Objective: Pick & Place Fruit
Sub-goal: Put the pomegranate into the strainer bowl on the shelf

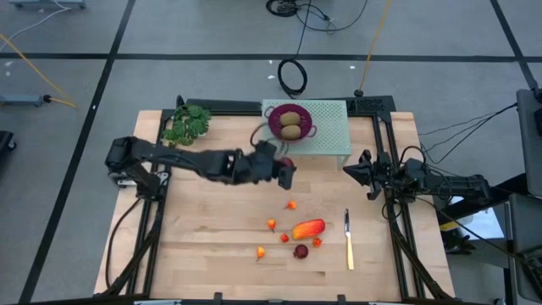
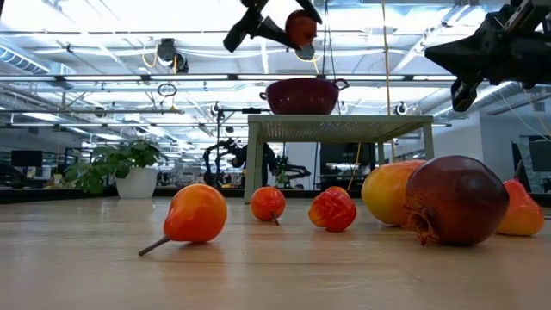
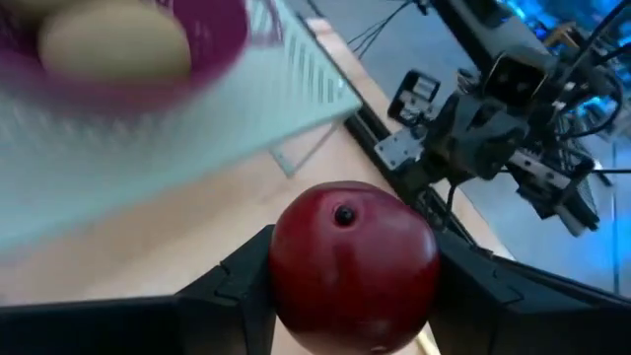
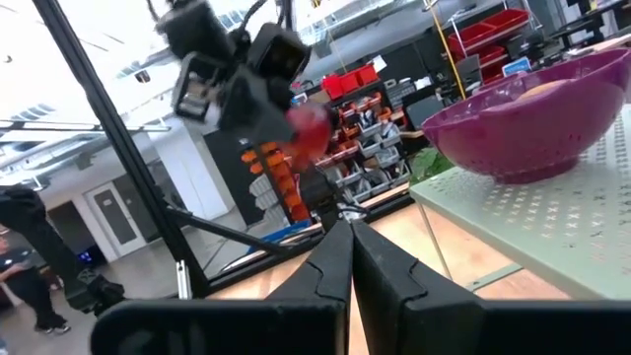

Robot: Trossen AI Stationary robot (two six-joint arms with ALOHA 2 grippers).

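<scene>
The left gripper point(image 1: 286, 172) has its jaws clamped on a dark red ball point(image 3: 353, 264), carried above the table; the purple colander point(image 1: 290, 121) holding two olive-brown ovals point(image 1: 290, 124) lies near, at twelve o'clock; the right gripper point(image 1: 366, 175), closed and empty, waits at three o'clock

In the left wrist view, the purple bowl point(image 3: 148, 59) at eleven o'clock is blurred and cut off by the frame edge. In the low view, the elongated orange-red fruit point(image 2: 392, 194) is half hidden behind a dark red ball point(image 2: 456, 200). The knife is not visible there.
</scene>
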